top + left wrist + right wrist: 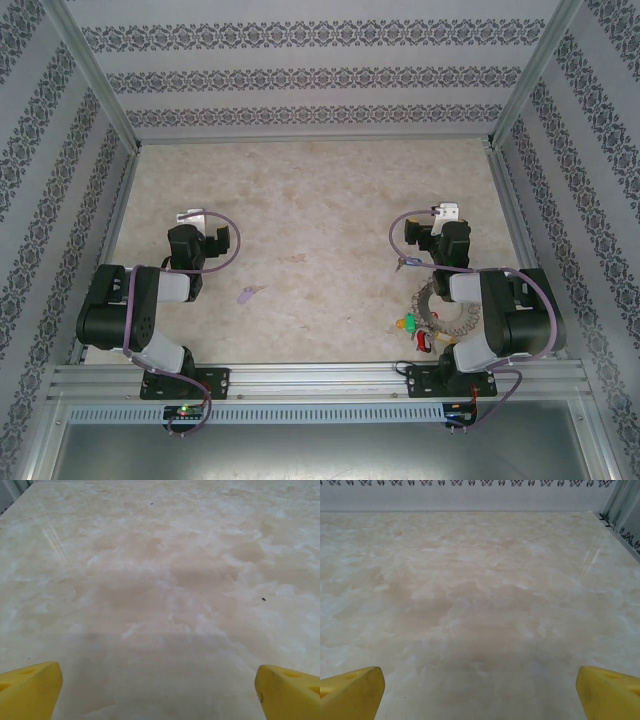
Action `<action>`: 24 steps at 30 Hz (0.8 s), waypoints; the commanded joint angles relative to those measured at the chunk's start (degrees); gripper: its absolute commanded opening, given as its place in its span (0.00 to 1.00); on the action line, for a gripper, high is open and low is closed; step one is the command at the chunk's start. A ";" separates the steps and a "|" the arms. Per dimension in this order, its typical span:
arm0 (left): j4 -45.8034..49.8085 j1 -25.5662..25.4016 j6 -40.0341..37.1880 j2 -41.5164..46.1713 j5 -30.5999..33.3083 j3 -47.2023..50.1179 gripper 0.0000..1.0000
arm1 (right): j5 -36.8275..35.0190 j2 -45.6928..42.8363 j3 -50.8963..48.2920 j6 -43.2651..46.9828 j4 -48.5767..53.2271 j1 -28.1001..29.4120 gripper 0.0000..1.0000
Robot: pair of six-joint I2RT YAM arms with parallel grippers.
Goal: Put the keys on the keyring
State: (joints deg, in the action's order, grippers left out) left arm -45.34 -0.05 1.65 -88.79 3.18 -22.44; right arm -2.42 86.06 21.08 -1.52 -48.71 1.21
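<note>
Marbled counter (300, 190) carries everything loose. Your left fingers (30, 687) and right fingers (350, 690) hang spread and empty, likely poised for a first pick. Right arm (505, 310) overhangs the keyring (428, 300); 3 keys (408, 324) cluster just left of it, 1 lilac key (246, 294) well left.

We see the grey keyring (429, 305) flat near the table's near right corner, partly hidden. A green key (399, 323), yellow key (409, 322) and red key (423, 342) lie beside it, and a lilac key (246, 294) lies well apart to the left.

The table (165, 580) has a smooth, marble-like top with a soft shine; the fingertips (30, 690) are matt yellow plastic; the keyring (428, 302) looks metallic.
</note>
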 commanded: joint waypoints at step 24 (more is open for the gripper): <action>-2.82 -0.64 -1.34 0.60 -1.65 -0.51 0.99 | 0.33 -1.11 0.74 1.52 -2.00 0.97 0.98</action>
State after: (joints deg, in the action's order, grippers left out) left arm -45.50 -0.05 1.43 -88.79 2.74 -22.44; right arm -2.04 86.02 21.28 -1.17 -48.75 1.39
